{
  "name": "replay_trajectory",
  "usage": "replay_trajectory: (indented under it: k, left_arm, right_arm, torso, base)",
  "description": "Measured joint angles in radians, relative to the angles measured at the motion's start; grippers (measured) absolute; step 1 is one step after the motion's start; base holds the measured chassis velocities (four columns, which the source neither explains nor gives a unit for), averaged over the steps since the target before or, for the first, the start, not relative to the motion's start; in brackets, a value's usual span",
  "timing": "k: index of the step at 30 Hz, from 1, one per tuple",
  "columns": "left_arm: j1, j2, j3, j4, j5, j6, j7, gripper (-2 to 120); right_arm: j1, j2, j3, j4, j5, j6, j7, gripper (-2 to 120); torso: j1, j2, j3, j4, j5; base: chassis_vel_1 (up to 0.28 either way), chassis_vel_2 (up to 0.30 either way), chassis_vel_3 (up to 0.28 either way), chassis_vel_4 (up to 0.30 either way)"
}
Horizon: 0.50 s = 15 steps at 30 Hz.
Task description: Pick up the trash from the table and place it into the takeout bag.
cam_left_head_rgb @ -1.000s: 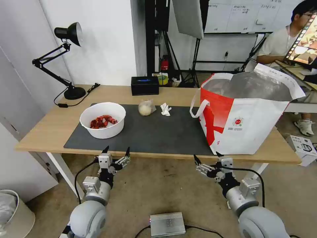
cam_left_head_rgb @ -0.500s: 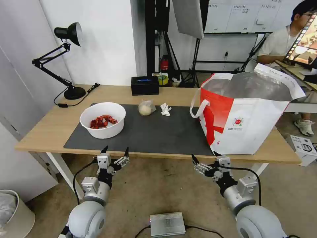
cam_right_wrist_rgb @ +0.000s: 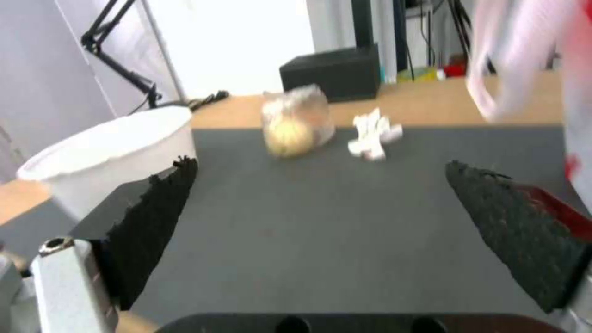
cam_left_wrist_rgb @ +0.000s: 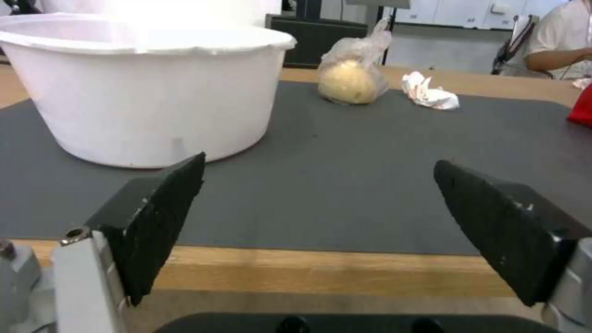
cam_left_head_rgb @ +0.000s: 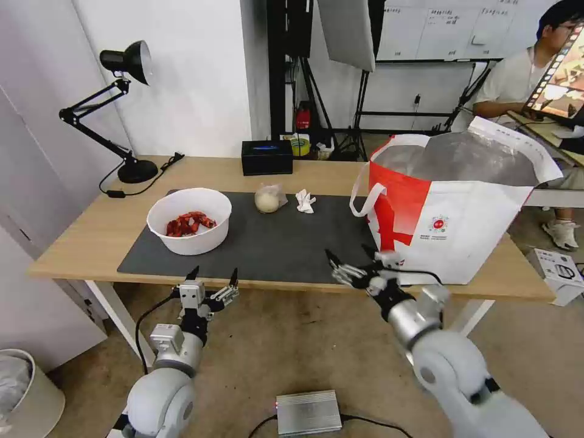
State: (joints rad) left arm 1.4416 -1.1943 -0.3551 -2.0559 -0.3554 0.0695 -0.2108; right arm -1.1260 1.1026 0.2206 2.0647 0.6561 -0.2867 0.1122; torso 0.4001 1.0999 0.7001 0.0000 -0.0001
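Right gripper [cam_left_head_rgb: 351, 260] fingers wide, over table [cam_left_head_rgb: 91, 234] edge; tissue [cam_left_head_rgb: 305, 201] and wrapped ball [cam_left_head_rgb: 267, 199] ahead. Centre one between fingers before closing. Left gripper [cam_left_head_rgb: 213, 281] wide, parked.

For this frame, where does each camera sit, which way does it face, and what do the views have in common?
Head view: high on the robot, looking forward and down over the table; both arms show, left pincer open below the near edge, right pincer open by the takeout bag.
Left wrist view: low at the table's near edge, facing across the mat; its own open fingers show, the white bowl at upper left.
Right wrist view: above the mat, facing the far edge; open fingers show.
Shared: bowl, wrapped ball, tissue.
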Motion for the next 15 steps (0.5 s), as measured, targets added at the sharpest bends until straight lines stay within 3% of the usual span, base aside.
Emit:
replay_trajectory:
  k: [4,5,15]
  left_arm:
    - [0.003,-0.007,0.003,0.000,0.008,0.000,0.000,100]
    - [0.016,-0.017,0.003,-0.003,0.017,0.000,-0.001,100]
    - [0.026,-0.020,-0.016,-0.009,0.018,-0.003,-0.003,100]
  right_arm:
    - [0.058,0.007,-0.035,-0.029,0.003,-0.011,0.032,100]
    - [0.173,0.034,-0.121,-0.096,0.005,-0.052,0.127,100]
    - [0.377,0.122,-0.293,-0.242,-0.005,-0.210,0.313,100]
  torso:
    - [0.000,0.000,0.000,0.0001,0.0000]
    - [0.000,0.000,0.000,0.0001,0.0000]
    - [0.000,0.000,0.000,0.0000,0.0001]
  base:
    - [0.000,0.000,0.000,0.000]
    - [0.000,0.000,0.000,0.000]
    - [0.000,0.000,0.000,0.000]
